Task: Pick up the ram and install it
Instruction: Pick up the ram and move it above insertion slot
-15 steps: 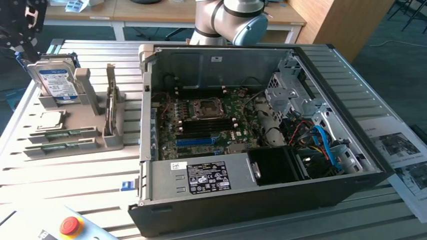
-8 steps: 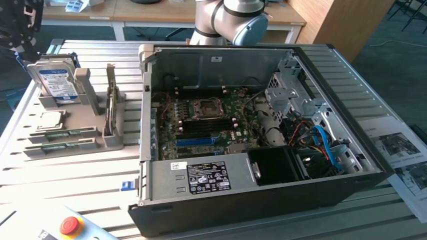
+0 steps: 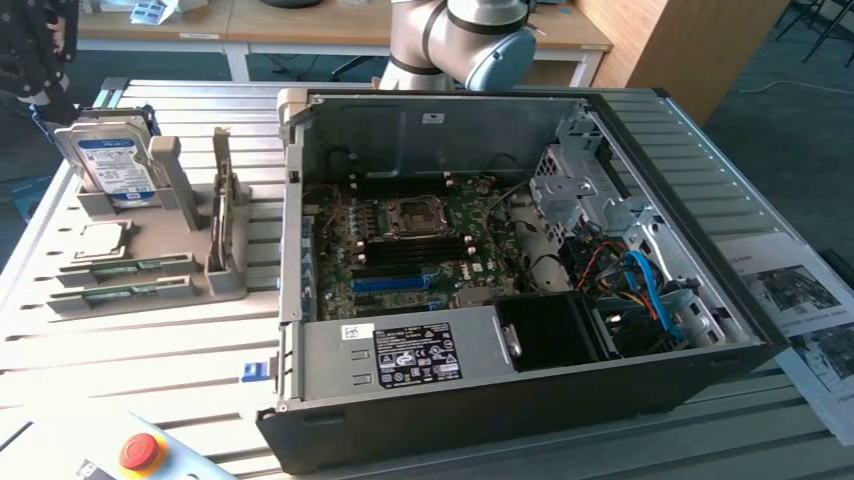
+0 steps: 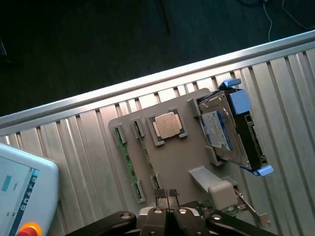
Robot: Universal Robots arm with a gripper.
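Jaws clenched, empty — above the grey tray (image 4: 177,157) — both ram sticks (image 4: 128,162) in their slots.

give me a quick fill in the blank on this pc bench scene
The gray holder carries ___ ram sticks.
Between the ram sticks and the hard drive sits the square silver ___ chip.
The fingers are ___, with nothing between them.
Missing words: two; processor; shut.

Grey arm (image 3: 483,45) bent high, jaws pressed together, facing downward
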